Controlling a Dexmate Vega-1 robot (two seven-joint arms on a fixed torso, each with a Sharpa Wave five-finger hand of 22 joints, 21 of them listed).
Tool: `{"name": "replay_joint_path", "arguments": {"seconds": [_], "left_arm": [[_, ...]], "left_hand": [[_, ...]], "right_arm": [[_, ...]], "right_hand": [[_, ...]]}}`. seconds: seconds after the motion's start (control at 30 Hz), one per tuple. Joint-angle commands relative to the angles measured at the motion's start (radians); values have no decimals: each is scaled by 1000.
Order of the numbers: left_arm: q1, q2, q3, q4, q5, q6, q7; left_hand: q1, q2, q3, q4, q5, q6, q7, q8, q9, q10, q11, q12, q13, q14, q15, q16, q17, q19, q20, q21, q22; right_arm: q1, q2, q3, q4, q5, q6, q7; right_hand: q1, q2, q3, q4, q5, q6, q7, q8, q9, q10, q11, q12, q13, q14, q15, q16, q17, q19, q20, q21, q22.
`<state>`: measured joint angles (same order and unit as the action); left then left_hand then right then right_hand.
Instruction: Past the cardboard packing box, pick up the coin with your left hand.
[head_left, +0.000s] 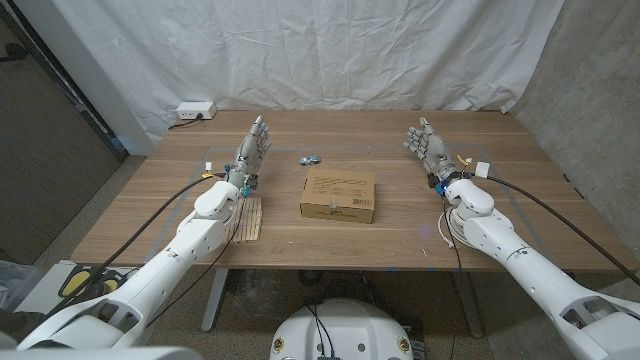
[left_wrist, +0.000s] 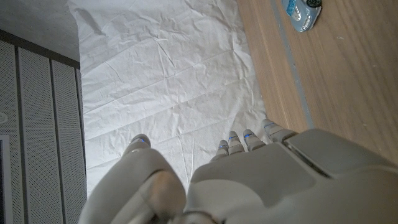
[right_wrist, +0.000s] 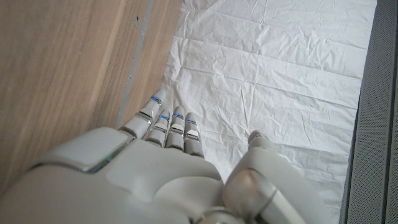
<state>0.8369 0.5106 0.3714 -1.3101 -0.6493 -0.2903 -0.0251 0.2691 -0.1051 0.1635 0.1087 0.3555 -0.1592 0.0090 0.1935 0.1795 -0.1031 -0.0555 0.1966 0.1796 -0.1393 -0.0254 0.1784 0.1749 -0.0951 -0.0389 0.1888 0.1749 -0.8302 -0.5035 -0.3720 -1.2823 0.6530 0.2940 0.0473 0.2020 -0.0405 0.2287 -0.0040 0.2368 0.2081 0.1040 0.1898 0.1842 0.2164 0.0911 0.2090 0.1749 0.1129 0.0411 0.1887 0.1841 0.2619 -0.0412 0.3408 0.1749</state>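
Observation:
The cardboard packing box (head_left: 338, 195) lies flat at the table's middle. Just past its far left corner sit a small blue toy car (head_left: 313, 159) and a tiny dark thing (head_left: 301, 158) beside it, too small to tell as a coin. The toy car (left_wrist: 301, 14) also shows on the wood in the left wrist view. My left hand (head_left: 252, 150) is raised left of these things, fingers (left_wrist: 245, 140) stretched out and apart, holding nothing. My right hand (head_left: 427, 148) stands far right of the box, fingers (right_wrist: 171, 121) likewise extended, holding nothing.
A wooden slatted rack (head_left: 248, 218) lies by my left forearm, left of the box. A white power strip (head_left: 192, 110) sits at the back left edge. Small white pieces (head_left: 472, 165) lie near my right wrist. A white sheet (head_left: 300, 50) hangs behind the table.

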Motion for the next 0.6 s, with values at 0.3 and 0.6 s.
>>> {"name": "replay_joint_path", "arguments": {"seconds": [0.3, 0.6], "left_arm": [[25, 1, -12, -36, -28, 18, 0], [52, 30, -28, -90, -24, 12, 9]], "left_hand": [[24, 17, 13, -5, 12, 2, 1, 8, 5, -4, 1, 6, 4, -14, 2, 4, 4, -30, -56, -2, 3], [36, 31, 18, -8, 13, 12, 4, 10, 5, 3, 2, 8, 4, -13, 2, 5, 4, -34, -55, -1, 3]], "right_arm": [[-1, -3, 5, -12, 2, -6, -15], [3, -6, 4, -25, -5, -12, -25]], "right_hand": [[6, 3, 8, 1, 9, 8, -4, 6, 3, 5, 1, 3, 6, 11, 2, 6, 5, 4, -27, 2, 4], [7, 8, 8, 0, 10, 6, -6, 5, 3, -10, -3, -3, 6, 4, -1, 3, 5, -6, -27, -9, 5]]}}
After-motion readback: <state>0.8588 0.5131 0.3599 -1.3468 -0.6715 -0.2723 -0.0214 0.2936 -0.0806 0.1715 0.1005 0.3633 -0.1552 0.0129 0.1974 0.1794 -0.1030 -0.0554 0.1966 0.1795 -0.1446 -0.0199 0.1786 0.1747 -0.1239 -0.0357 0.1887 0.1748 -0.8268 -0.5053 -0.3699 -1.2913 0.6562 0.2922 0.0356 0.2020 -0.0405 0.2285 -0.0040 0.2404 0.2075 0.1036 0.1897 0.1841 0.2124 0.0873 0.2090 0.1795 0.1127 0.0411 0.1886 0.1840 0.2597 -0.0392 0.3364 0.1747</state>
